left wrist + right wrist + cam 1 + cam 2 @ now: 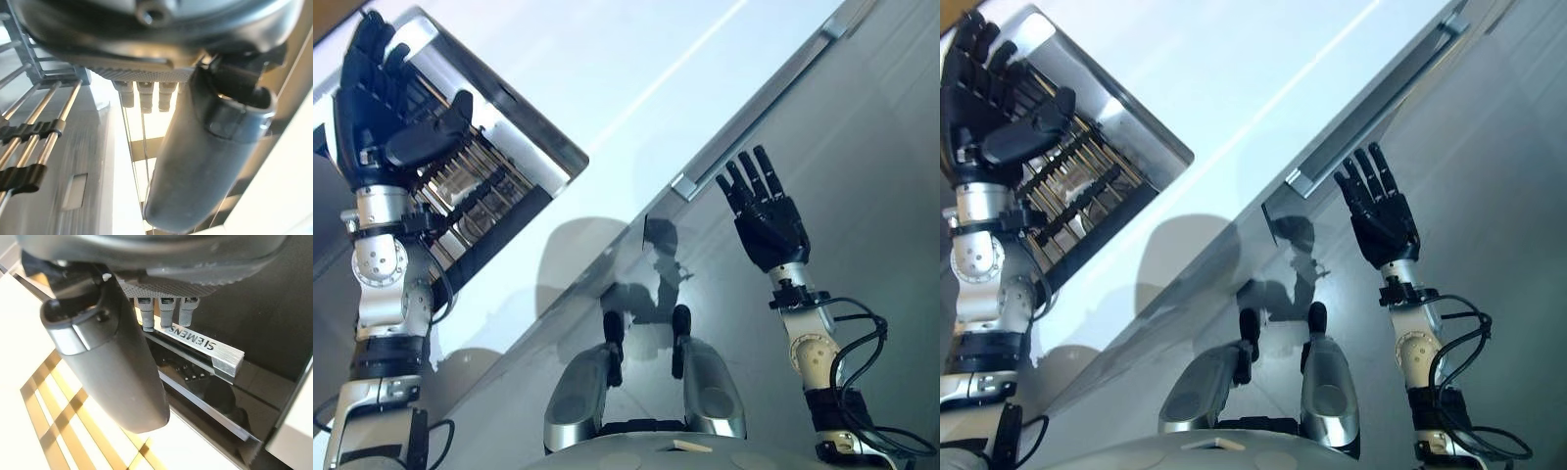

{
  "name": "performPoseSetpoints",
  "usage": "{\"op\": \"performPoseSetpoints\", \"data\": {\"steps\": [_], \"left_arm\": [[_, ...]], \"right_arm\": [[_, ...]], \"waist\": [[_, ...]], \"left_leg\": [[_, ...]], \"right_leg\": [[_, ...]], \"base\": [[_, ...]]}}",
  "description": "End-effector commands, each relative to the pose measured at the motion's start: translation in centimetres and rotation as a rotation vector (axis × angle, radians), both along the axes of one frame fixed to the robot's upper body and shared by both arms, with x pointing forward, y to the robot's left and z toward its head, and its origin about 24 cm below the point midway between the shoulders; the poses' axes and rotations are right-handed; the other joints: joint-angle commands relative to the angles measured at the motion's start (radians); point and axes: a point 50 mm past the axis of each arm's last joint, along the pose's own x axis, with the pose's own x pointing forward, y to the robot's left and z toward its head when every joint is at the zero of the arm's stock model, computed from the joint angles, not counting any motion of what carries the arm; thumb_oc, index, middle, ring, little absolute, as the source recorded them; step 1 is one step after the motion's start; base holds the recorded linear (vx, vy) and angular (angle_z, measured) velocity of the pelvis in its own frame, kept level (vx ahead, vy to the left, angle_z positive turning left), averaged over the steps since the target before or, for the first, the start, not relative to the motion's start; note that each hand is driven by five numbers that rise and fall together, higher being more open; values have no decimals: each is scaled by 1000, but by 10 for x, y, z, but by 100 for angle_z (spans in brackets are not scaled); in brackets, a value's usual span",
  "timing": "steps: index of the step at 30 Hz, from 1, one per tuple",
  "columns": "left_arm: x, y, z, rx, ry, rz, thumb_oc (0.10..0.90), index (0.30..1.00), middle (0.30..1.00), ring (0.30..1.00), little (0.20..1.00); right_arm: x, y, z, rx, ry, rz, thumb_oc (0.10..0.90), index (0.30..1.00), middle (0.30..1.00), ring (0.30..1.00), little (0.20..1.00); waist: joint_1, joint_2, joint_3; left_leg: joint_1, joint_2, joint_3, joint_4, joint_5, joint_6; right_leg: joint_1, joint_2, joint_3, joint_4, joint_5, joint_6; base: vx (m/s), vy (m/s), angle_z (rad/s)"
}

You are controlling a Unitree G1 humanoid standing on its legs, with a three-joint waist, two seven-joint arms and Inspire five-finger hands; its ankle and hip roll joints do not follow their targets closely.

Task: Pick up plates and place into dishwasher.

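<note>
The dishwasher's pulled-out rack (484,186), with metal tines (44,142) and a shiny steel rim, sits at the upper left. My left hand (382,108) is raised over the rack's left side, fingers straight and thumb (205,161) out, holding nothing. My right hand (769,220) is held up on the right, open and empty, in front of a dark glossy panel (1489,147). Its fingertips lie just below a long metal bar handle (754,108), whose end bracket (205,345) is close past the fingers.
A broad pale glossy surface (636,78) runs diagonally between the rack and the bar handle. The dark panel covers the right side of the scene.
</note>
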Motion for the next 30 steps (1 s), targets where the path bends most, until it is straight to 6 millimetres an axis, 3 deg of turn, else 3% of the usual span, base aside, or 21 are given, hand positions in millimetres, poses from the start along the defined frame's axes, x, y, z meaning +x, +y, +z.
{"op": "performPoseSetpoints", "data": {"steps": [1,9,16,21,22,26,29,30], "left_arm": [[-15,-17,-14,-84,-77,-54,800,900,900,900,900],[-11,-24,-33,-146,-22,-58,800,900,900,900,900],[-4,-33,-35,-189,-7,-118,800,900,900,900,900],[0,-48,-9,-199,-133,-298,800,900,900,900,900],[-1,-58,5,-194,-195,-391,800,900,900,900,900],[1,-79,25,-166,-264,-509,800,900,900,900,900],[4,-108,46,-180,-326,-740,800,900,900,900,900],[4,-108,46,-181,-326,-741,800,900,900,900,900]], "right_arm": [[5,-2,21,42,-166,-99,800,900,900,900,900],[-21,-23,-49,123,171,-316,800,900,900,900,900],[-43,-27,-100,-34,524,-390,800,900,900,900,900],[-66,-31,-130,-206,756,-357,800,900,900,900,900],[-75,-30,-140,-256,831,-317,800,900,900,900,900],[-88,-29,-155,-326,930,-257,800,900,900,900,900],[-108,-28,-171,-373,1043,-191,800,900,900,900,900],[-107,-28,-171,-373,1043,-191,800,900,900,900,900]], "waist": [[23,-27,-83],[8,-26,-176],[1,-13,-208],[-6,-8,-228],[-8,-6,-232],[-12,-5,-240],[-22,-5,-251],[-21,-5,-251]], "left_leg": [[45,-45,24,-123,18,24],[122,-35,28,-178,15,12],[173,-36,16,-191,-2,10],[191,-34,8,-202,-6,7],[196,-34,4,-204,-9,8],[203,-33,2,-208,-11,8],[212,-32,3,-211,-16,9],[213,-32,3,-211,-16,9]], "right_leg": [[4,56,-8,-10,3,32],[86,75,-20,-55,-15,17],[144,86,-17,-85,-24,2],[164,92,-14,-95,-32,-3],[169,95,-12,-96,-34,-4],[175,98,-9,-97,-36,-4],[184,104,-1,-100,-38,-4],[184,104,-1,-100,-38,-4]], "base": [[26,-13,10],[14,-5,6],[1,3,1],[-1,-1,1],[0,0,0],[-5,-15,8],[7,-41,11],[7,-46,11]]}}
